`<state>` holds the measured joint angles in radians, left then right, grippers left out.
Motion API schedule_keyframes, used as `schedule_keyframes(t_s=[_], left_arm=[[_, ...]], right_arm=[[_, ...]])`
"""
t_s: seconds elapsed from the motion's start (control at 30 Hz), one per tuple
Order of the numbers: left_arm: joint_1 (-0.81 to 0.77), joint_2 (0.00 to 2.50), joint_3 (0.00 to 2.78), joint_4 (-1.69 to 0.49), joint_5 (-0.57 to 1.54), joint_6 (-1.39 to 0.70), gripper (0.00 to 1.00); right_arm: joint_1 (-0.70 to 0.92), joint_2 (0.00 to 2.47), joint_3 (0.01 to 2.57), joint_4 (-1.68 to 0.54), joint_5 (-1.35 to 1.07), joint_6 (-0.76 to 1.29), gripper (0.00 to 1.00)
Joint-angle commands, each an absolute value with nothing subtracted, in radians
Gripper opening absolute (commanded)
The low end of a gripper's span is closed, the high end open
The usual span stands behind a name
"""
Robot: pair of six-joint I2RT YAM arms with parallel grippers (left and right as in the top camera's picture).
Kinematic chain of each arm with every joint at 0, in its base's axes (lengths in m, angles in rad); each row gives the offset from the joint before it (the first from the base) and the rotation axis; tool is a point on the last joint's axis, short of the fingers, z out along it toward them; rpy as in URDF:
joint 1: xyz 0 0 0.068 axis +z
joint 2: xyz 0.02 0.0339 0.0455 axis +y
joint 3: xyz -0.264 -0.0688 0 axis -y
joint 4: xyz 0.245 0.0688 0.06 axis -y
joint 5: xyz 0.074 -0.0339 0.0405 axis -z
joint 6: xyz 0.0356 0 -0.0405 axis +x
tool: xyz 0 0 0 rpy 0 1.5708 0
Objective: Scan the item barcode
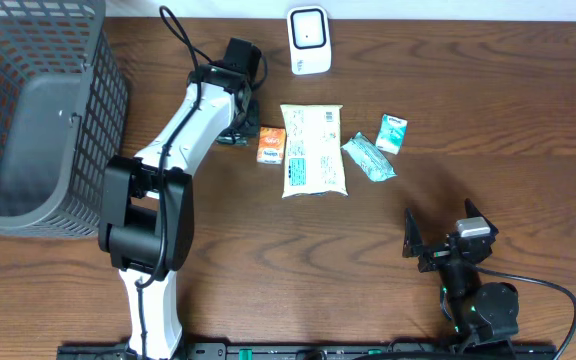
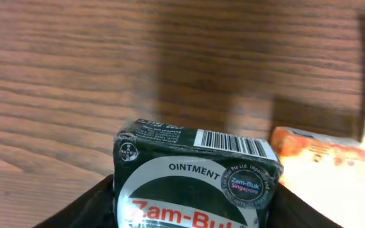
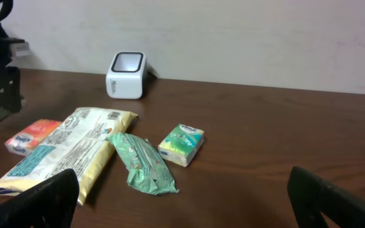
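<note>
A dark green Zam-Buk ointment box (image 2: 195, 171) fills the left wrist view, its barcode strip on the upper edge in plain view of the camera. My left gripper (image 2: 192, 212) is opening around it, one black finger (image 2: 84, 209) at each side. From overhead, that gripper (image 1: 238, 128) sits low over the table at the back left, with the box (image 1: 234, 137) under it. The white barcode scanner (image 1: 309, 40) stands at the table's far edge, right of it. My right gripper (image 1: 446, 235) rests open and empty at the front right.
An orange packet (image 1: 272, 146) lies right beside the box. Further right are a long yellow-white bag (image 1: 313, 150), a crumpled green pouch (image 1: 368, 158) and a small green tissue pack (image 1: 392, 133). A grey mesh basket (image 1: 28, 110) takes up the far left.
</note>
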<state>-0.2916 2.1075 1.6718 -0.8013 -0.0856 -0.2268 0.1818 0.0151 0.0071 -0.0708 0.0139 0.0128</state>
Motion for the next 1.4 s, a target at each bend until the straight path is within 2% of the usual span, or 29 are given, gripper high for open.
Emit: schedule_keyframes(t_s=[0.0, 0.13, 0.17, 0.2, 0.23, 0.53, 0.77, 1.03, 1.37], left_arm=[[-0.292, 2.112, 1.672, -0.814, -0.052, -0.221, 0.67], [-0.292, 2.111, 1.673, -0.833, -0.052, -0.221, 0.75], [-0.291, 2.108, 1.675, -0.837, -0.052, -0.221, 0.81], [-0.291, 2.104, 1.678, -0.841, -0.052, -0.221, 0.95], [-0.291, 2.097, 1.683, -0.846, -0.052, -0.221, 0.98], [-0.291, 1.860, 1.689, -0.903, -0.052, -0.221, 0.98], [-0.291, 1.592, 1.689, -1.123, -0.053, -0.221, 0.98], [-0.291, 1.417, 1.632, -1.321, -0.053, -0.213, 0.98], [-0.291, 1.145, 1.377, -1.318, -0.052, -0.287, 0.98]], right_arm=[[0.171, 0.014, 0.006, -0.075, 0.008, 0.002, 0.99], [0.171, 0.014, 0.006, -0.075, 0.008, 0.002, 0.99], [0.171, 0.014, 0.006, -0.075, 0.008, 0.002, 0.99], [0.171, 0.014, 0.006, -0.075, 0.008, 0.002, 0.99], [0.171, 0.014, 0.006, -0.075, 0.008, 0.002, 0.99], [0.171, 0.014, 0.006, -0.075, 0.008, 0.002, 0.99], [0.171, 0.014, 0.006, -0.075, 0.008, 0.002, 0.99], [0.171, 0.014, 0.006, -0.075, 0.008, 0.002, 0.99], [0.171, 0.014, 0.006, -0.075, 0.008, 0.002, 0.99]])
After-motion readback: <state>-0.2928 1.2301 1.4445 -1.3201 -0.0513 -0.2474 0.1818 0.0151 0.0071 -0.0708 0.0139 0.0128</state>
